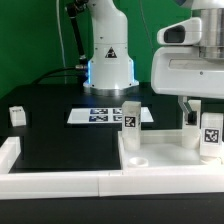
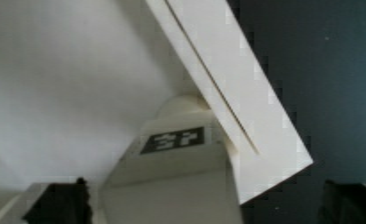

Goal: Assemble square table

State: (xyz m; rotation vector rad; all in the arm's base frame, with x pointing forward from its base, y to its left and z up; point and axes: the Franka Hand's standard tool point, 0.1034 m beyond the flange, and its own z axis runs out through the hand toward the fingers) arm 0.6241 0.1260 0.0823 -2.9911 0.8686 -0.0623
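Observation:
The white square tabletop (image 1: 160,158) lies rim-up at the front of the exterior view's right. One tagged white leg (image 1: 130,117) stands at its far corner, another leg (image 1: 210,134) at its right side. A third leg (image 1: 16,115) stands alone at the far left. My gripper (image 1: 192,112) hangs over the right part of the top. In the wrist view my gripper (image 2: 206,205) is open, its dark fingertips (image 2: 59,203) wide apart on either side of a tagged leg (image 2: 171,165) that stands by the tabletop's rim (image 2: 233,90), with a gap on each side.
The marker board (image 1: 104,115) lies flat in the middle, in front of the robot base (image 1: 108,60). Long white border bars (image 1: 55,180) run along the front edge and the left side of the black table.

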